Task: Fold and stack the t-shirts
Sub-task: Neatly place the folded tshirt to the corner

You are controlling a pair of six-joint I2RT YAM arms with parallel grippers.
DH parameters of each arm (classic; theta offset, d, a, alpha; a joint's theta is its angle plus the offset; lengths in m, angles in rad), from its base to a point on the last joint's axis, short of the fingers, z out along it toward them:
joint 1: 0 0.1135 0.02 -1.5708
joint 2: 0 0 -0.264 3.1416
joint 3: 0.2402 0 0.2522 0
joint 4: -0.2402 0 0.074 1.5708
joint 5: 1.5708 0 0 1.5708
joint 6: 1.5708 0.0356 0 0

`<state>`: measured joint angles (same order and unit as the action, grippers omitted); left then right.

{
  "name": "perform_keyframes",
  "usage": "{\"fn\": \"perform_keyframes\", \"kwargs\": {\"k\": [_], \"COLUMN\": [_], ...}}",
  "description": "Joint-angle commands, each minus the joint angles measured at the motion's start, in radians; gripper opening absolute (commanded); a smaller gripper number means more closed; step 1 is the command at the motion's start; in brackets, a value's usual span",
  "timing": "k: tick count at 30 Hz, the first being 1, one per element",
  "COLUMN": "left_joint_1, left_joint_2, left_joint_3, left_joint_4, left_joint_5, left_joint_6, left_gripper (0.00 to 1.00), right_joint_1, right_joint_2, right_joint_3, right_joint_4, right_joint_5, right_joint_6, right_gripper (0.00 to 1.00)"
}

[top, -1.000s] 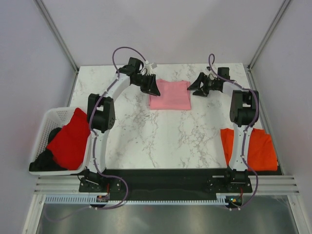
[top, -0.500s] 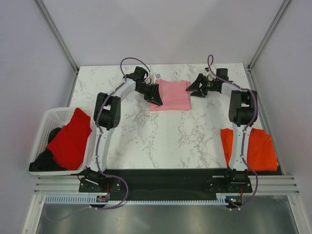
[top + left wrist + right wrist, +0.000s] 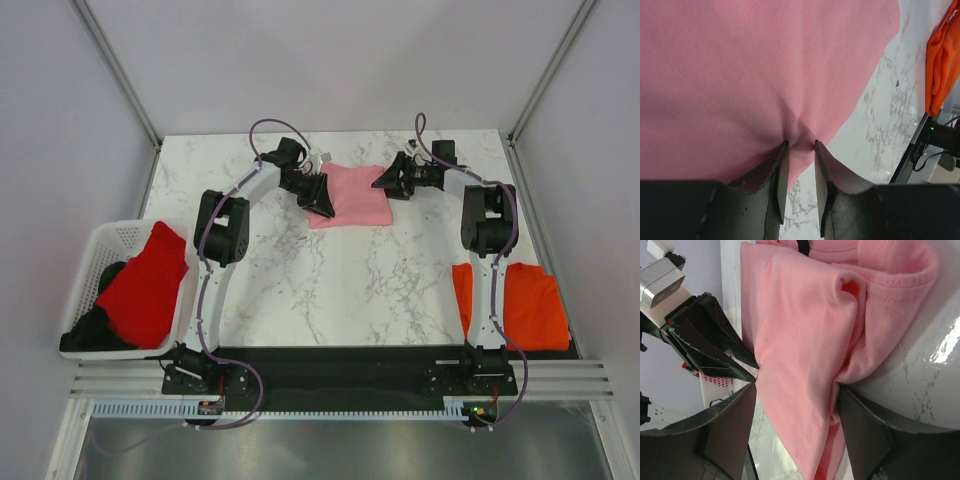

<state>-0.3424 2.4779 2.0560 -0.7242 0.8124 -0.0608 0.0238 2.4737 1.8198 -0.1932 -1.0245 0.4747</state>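
Desk: Change over the last second?

Field: Closed in from both sides on light pink short-sleeved fabric t-shirt [image 3: 348,195], lying part-folded at far middle of white marble surface [image 3: 330,280]. Brought left fingers [image 3: 765,177] down from above the left edge and onto the cloth itself. Now narrowed to a slim gap, tips pressed into the fabric, small pucker gathered between them, not yet clamped. Moved right fingers [image 3: 727,427] a little further in at the right edge. Now spread wide, straddling the hemmed fold there, gripping nothing.

Desk: Meaning for the job?

Field: Reads as set-up for a further fold, or a lift toward a pile, judging by matched approaches on opposite edges. Bright orange folded t-shirt [image 3: 530,305] flat at near right, beside the right arm's base. Red t-shirt [image 3: 145,285] heaped in white plastic lattice basket [image 3: 105,240] at near left, over something dark. Neither touched. No stack built yet, so probably well short of done.

Desk: Brands, labels, writing?

Field: None legible. Plain cloth, only a stitched hem showing in the right wrist view. No tag or print in sight.
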Motion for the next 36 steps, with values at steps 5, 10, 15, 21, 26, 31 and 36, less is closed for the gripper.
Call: {"fn": "perform_keyframes", "kwargs": {"k": [5,10,15,21,26,31,36], "left_joint_1": [-0.012,-0.014,-0.017,-0.015,-0.014,0.006,0.068], "left_joint_2": [0.035,0.035,0.029,0.013,-0.023,-0.132,-0.244], "left_joint_3": [0.032,0.035,0.029,0.023,0.007,-0.019,-0.051], "left_joint_4": [-0.006,-0.006,-0.007,-0.014,-0.017,-0.017,-0.021], "left_joint_5": [-0.025,-0.033,-0.033,-0.045,-0.065,-0.068,-0.058], "left_joint_6": [0.001,0.006,0.012,0.026,0.035,0.033,0.038], "left_gripper": [0.34,0.33,0.33,0.32,0.32,0.39,0.41], "right_joint_1": [0.033,0.054,0.076,0.088,0.093,0.093,0.091], "right_joint_2": [0.12,0.133,0.137,0.122,0.081,-0.015,-0.14], "right_joint_3": [-0.028,-0.005,0.01,0.007,0.003,-0.01,-0.06], "right_joint_4": [-0.104,-0.118,-0.126,-0.156,-0.225,-0.368,-0.512], "right_joint_5": [0.159,0.175,0.185,0.233,0.276,0.308,0.352], "right_joint_6": [-0.041,-0.051,-0.062,-0.087,-0.182,-0.346,-0.539], "right_gripper": [0.69,0.6,0.58,0.47,0.26,0.06,0.01]}}
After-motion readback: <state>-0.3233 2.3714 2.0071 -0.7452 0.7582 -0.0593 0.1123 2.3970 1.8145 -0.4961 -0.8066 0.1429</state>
